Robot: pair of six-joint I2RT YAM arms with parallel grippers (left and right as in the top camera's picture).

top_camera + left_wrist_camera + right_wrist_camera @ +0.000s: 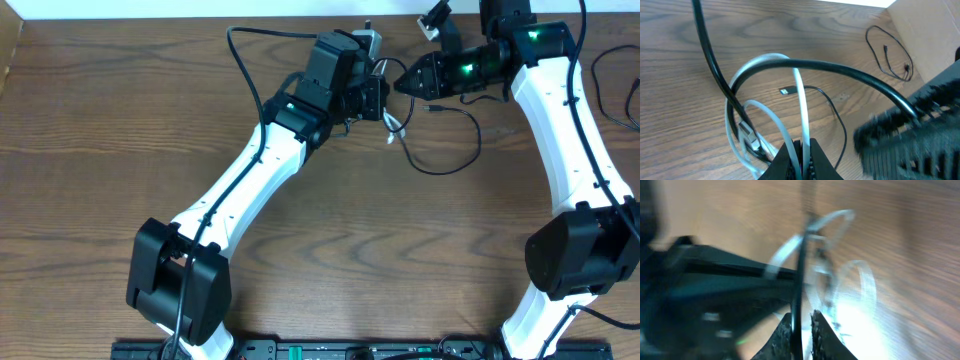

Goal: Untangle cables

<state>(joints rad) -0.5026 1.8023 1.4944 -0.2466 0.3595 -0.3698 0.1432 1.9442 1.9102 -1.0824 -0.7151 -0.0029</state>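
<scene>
Evidently the pulling-apart step is in hand: both arms meet at the far middle of the wooden table point(120, 150), each with one strand. The left gripper point(801, 159) is pinched tight on the thin white cable point(799, 95), which rises from between its fingers and curls into a few loops just beside them. The right gripper point(802, 330), seen only through blur, stands narrow with the thin black cable point(798, 270) running between its fingers, so it looks to be gripping that strand. From overhead, the black cable trails off in a loose loop toward the right arm, while another stretch of it passes among the white loops. The black cable arches over the coils to the right gripper. Next, I judge, the grippers should draw apart slowly, white leftward and black rightward, taking care that no loop cinches around the white plug end point(749, 134).
</scene>
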